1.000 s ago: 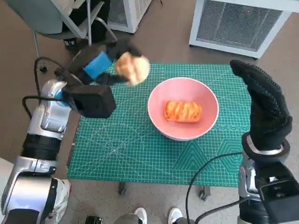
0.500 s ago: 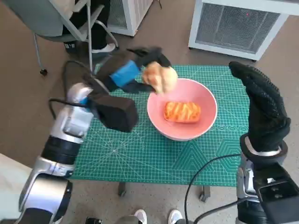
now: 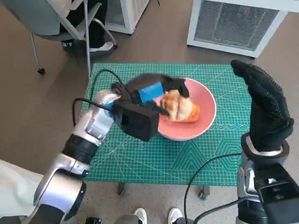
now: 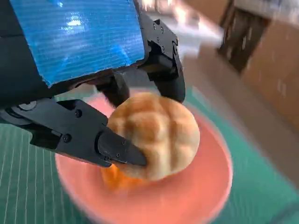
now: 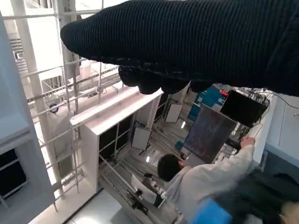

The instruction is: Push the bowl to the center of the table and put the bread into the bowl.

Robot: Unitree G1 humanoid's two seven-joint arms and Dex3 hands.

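Head view: the pink bowl (image 3: pixel 205 116) stands on the green cutting mat (image 3: pixel 140 154) that covers the desk, near the middle of the mat and slightly toward its far side. Inside the bowl lies an orange glazed pastry (image 3: pixel 194 112), partly covered from above. The left robot hand (image 3: pixel 156 93), black with blue tape across its back, reaches over the near-left rim of the bowl and holds a round bread roll (image 3: pixel 175 105) with a scored golden crust; the roll sits directly above the pastry, within the outline of the bowl.

Left wrist view: the fingers (image 4: pixel 117 149) of the left robot hand are clamped on the roll (image 4: pixel 156 135), one below it and others (image 4: pixel 166 70) behind it. The pink bowl (image 4: pixel 205 196) lies blurred beneath, with a patch of the orange pastry (image 4: pixel 110 175) showing under the roll. Whether the roll touches the pastry cannot be told.

The right robot hand (image 3: pixel 264 107), in its knitted glove, is raised over the right edge of the mat, fingers straight and close together, holding nothing.

Right wrist view: the glove (image 5: pixel 196 42) fills the upper part; a person (image 5: pixel 205 179) in a pale top is seen beyond.

Beyond the desk stand a grey chair (image 3: pixel 51 18) and a white vented cabinet (image 3: pixel 238 23).
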